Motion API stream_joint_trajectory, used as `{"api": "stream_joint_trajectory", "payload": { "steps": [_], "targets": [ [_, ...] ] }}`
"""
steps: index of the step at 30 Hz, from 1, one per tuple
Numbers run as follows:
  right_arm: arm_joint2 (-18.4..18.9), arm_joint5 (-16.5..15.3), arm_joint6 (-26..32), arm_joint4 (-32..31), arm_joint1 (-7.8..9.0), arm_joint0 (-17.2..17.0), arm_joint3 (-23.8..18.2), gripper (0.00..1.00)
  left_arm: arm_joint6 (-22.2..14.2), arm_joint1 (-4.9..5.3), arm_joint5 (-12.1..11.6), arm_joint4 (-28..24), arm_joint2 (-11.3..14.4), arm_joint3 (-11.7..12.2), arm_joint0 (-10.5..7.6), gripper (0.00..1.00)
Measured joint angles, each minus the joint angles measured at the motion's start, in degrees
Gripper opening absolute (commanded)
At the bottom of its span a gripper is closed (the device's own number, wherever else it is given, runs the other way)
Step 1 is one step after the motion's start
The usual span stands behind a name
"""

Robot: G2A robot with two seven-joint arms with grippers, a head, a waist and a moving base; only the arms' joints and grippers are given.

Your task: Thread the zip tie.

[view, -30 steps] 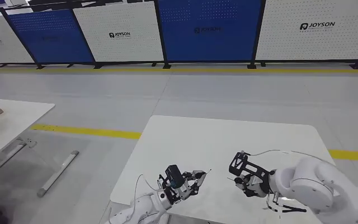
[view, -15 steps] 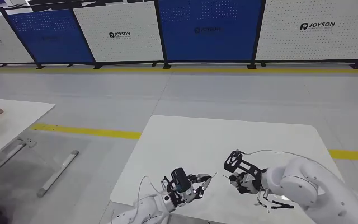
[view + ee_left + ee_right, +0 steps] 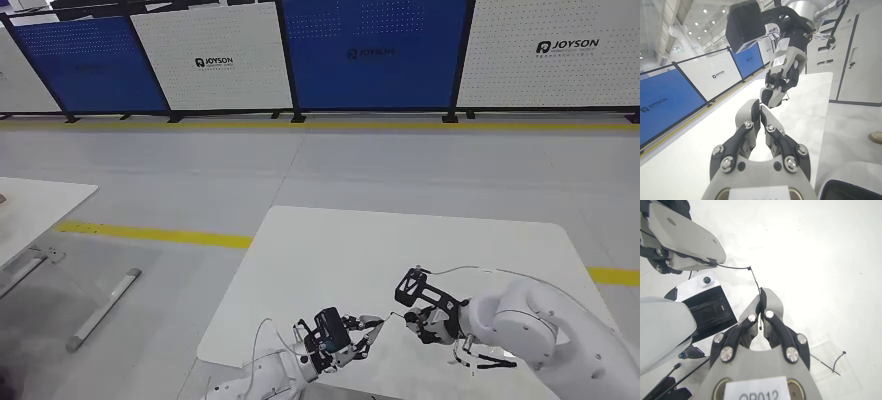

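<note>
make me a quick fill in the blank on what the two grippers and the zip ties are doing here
1. The left gripper and the right gripper are each ___ on a separate zip tie.
2. The left tie's head sits ___ the two grippers.
3. A spare zip tie lies loose on the ___ table.
Missing words: shut; between; white.

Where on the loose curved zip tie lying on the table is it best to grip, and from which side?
On the loose zip tie, probably mid-strap, below its small head, coming straight down with the fingers across the strap. It lies flat on the table, so no side offers room beneath it.
</note>
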Motion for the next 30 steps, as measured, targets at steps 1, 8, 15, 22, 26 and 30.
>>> {"api": "stream_joint_trajectory", "payload": {
  "steps": [1, 8, 15, 22, 26, 30],
  "targets": [
    [0.12, -0.14, -0.09, -0.17, -0.04, -0.27, 0.11, 0.00, 0.02, -0.04, 0.21, -0.22, -0.01, -0.04, -0.02, 0.00],
    [1.09, -0.17, 1.07, -0.54, -0.29, -0.81, -0.39, 0.00, 0.01, -0.08, 0.54, -0.33, -0.27, -0.21, 0.27, 0.00],
    [2.58, 0.22, 1.88, -1.11, -0.17, -1.97, -1.14, 0.00, -0.37, -0.12, 0.97, -0.11, -0.47, -0.05, 0.51, 0.00],
    [3.67, 0.32, 2.65, -1.54, -0.33, -2.62, -1.71, 0.00, -0.60, -0.09, -0.04, 0.28, -0.33, -0.34, 0.71, 0.00],
    [3.95, 0.26, 3.29, -1.64, -0.55, -2.72, -1.75, 0.00, -0.49, -0.08, -0.32, 0.27, -0.40, -0.46, 0.81, 0.00],
    [3.92, 0.09, 3.79, -1.65, -0.90, -2.69, -1.66, 0.00, -0.18, -0.09, -0.15, 0.27, -0.57, -0.55, 0.84, 0.00]
  ]
}}
